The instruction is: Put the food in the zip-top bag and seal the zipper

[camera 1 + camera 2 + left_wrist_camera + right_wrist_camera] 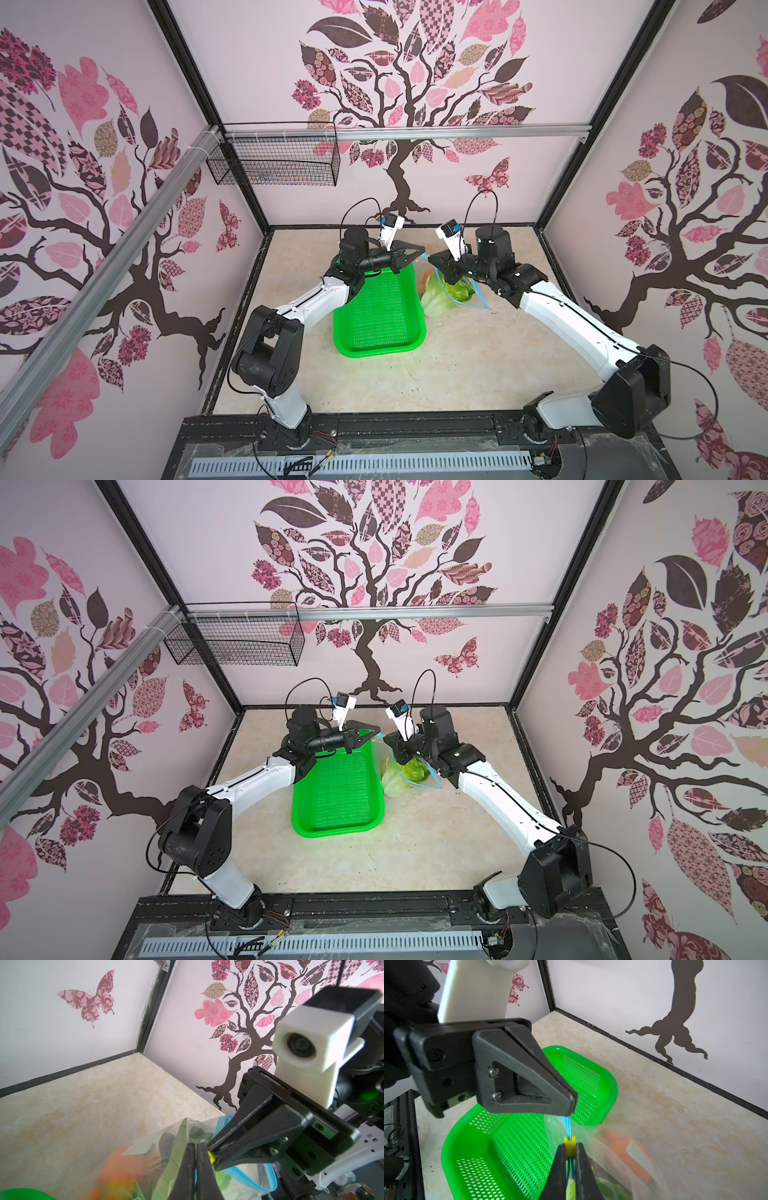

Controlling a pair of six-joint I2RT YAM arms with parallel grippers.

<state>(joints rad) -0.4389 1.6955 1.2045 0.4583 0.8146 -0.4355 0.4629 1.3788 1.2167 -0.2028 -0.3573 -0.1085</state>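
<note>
The left claw (572, 1109) is pressed together on the end of the zipper (568, 1126), holding the mouth of the zip-top bag (409, 777) up off the table (415, 382). If that thin blue strip slips out under the pull, the mouth would probably go slack and the slider would have nothing to run against. Just beside it, the right claw (570, 1147) pinches the yellow tab (569, 1145). The tab is small and smooth, so a pull at an angle to the strip could make it pop free or jam. Beyond the tab the two blue tracks stand apart, so most of the mouth looks unsealed. Crinkled film or a leaf caught between the tracks could stop the slider. Too hard a tug could drag the loaded bag over or against the basket.

The green basket (380, 316) lies near the middle of the table, its long side running toward the far edge, and it is empty. The bag sits just beside the basket's right side, toward the far edge. It holds the cabbage (440, 299), an orange piece (629, 1147) and a dark piece (166, 1142); the rest is too blurred to name.
</note>
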